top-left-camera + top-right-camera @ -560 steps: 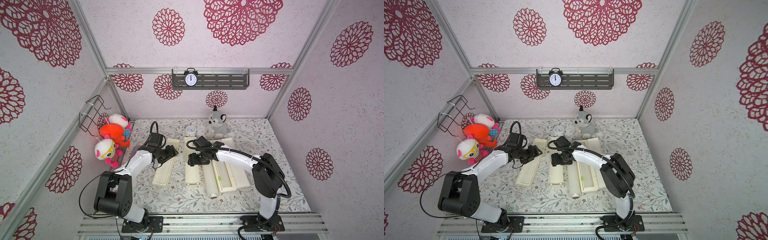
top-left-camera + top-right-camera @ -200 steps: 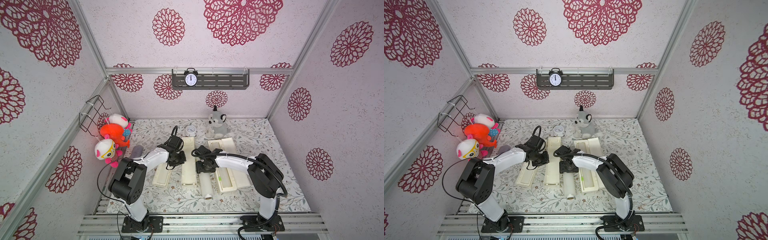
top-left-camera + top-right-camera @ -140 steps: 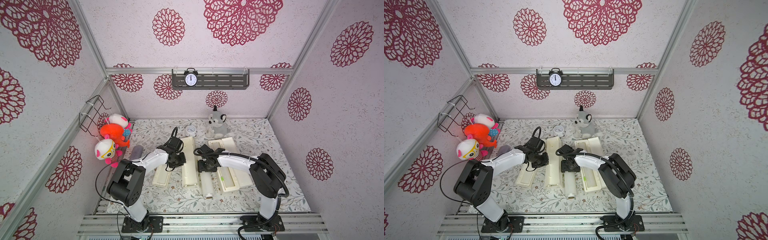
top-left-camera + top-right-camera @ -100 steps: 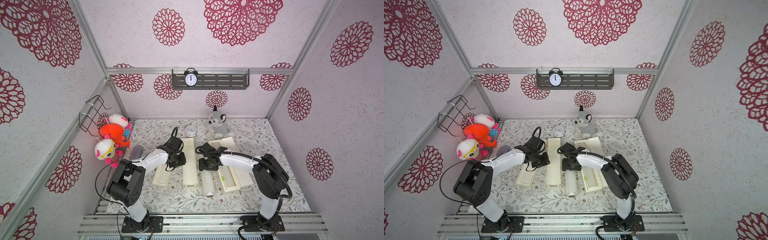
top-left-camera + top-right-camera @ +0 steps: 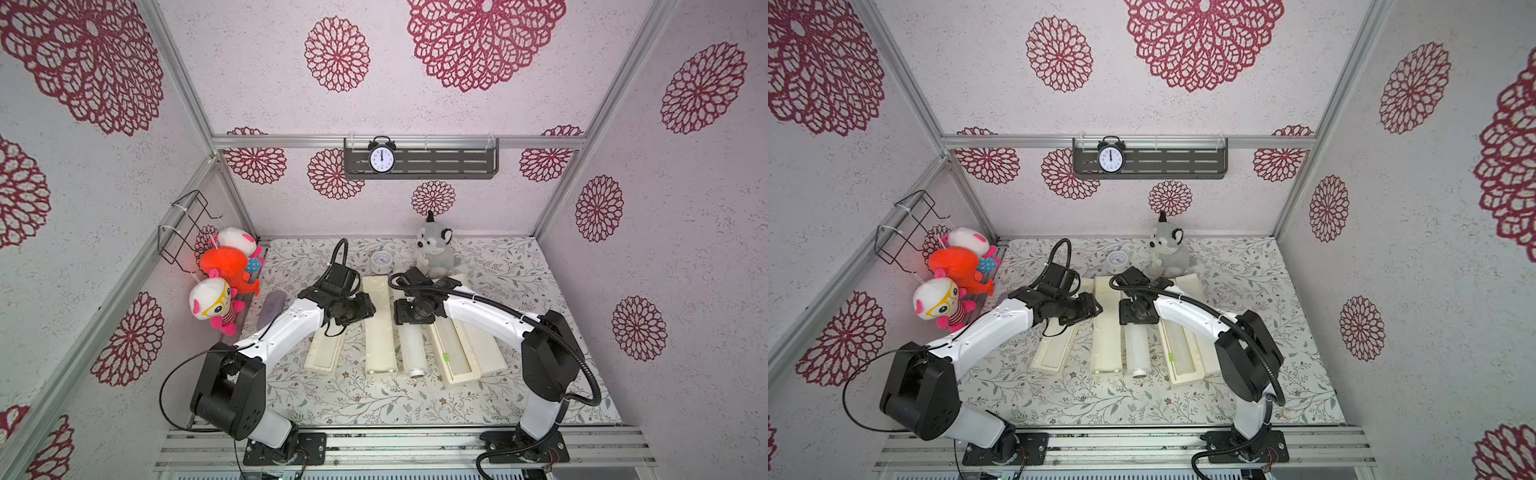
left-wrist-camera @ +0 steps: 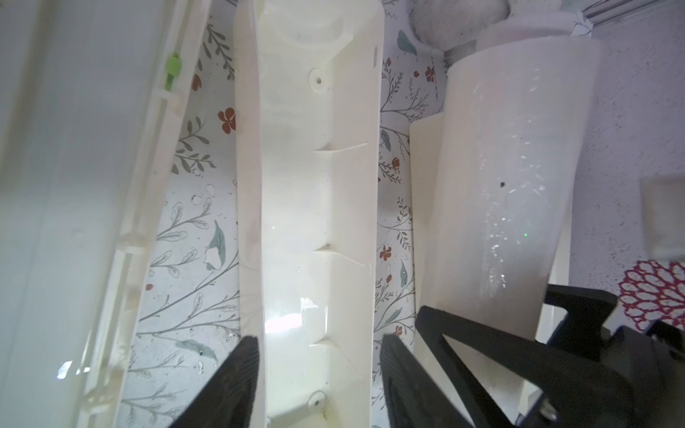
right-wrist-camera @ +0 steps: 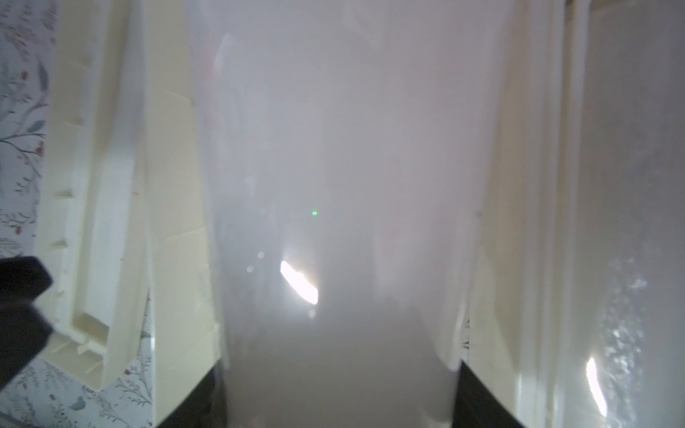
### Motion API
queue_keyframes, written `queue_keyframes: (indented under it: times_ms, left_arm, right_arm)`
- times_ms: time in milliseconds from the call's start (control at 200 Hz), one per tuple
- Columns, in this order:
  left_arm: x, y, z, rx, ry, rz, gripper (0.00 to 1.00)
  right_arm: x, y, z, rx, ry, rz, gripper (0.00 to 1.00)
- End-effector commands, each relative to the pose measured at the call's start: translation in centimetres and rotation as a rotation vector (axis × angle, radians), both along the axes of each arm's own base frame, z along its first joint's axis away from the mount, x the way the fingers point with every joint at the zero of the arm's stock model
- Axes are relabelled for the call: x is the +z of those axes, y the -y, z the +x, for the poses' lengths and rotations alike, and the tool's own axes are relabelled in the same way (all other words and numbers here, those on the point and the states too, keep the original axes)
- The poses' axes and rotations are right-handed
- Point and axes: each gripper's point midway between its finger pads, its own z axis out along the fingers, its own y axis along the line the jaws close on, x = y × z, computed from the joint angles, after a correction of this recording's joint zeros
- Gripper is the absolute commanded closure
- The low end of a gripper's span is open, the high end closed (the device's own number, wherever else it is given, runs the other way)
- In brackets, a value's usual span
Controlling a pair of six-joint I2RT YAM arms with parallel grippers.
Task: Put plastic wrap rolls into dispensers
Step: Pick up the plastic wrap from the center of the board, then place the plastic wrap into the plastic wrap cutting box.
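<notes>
Four long pale things lie side by side on the floral tabletop, each running near to far. Farthest left is a shallow cream dispenser part with a small green slider on its edge. Just right of it lies an open, ribbed dispenser trough, hollow side up.

The left gripper is at the far half of this trough. In the left wrist view its black fingers stand apart, one outside each wall. A thin strip of tabletop shows between the wall and the finger on the roll's side, so nothing is squeezed.

Right of the trough is a plastic wrap roll, and both top views show its hollow core at the near end. The right gripper sits over the roll's far end. The right wrist view shows its fingers pressed against both flanks of the roll, clamped on it. I cannot tell whether that far end is lifted off the tabletop.

Farthest right lies the right dispenser, just beside the roll, with its lid folded open to the right. Its tray holds a pale translucent filling that looks like a second roll, but I cannot be sure. A grey plush wolf sits at the far edge, beyond both grippers.
</notes>
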Motion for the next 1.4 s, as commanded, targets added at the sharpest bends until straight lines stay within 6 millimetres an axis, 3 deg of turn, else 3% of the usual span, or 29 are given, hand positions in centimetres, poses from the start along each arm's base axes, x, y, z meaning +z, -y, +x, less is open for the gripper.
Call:
queue_keyframes:
  times_ms: [0, 240, 365, 495, 861, 1396]
  left_arm:
    - [-0.2, -2.2, -0.3, 0.029, -0.007, -0.016, 0.41]
    - [0.3, -5.5, -0.5, 0.106, 0.024, -0.055, 0.40]
    - [-0.1, -5.7, -0.9, 0.118, 0.022, -0.075, 0.41]
    - [-1.1, -5.9, -1.2, 0.134, 0.009, -0.076, 0.42]
    - [-2.4, -6.3, -1.2, 0.148, -0.004, -0.080, 0.42]
    - [-3.3, -6.2, -1.1, 0.153, -0.021, -0.091, 0.44]
  right_arm:
    - [7.7, -2.4, 2.4, 0.039, 0.154, 0.143, 0.60]
    - [8.8, -6.9, 4.7, 0.094, 0.149, 0.241, 0.60]
    - [9.0, -9.1, 5.6, 0.085, 0.144, 0.321, 0.60]
    - [7.2, -10.3, 6.0, 0.081, 0.100, 0.334, 0.60]
    - [2.0, -10.5, 3.7, 0.050, -0.027, 0.286, 0.59]
    - [-1.1, -8.6, 1.6, 0.087, -0.071, 0.121, 0.58]
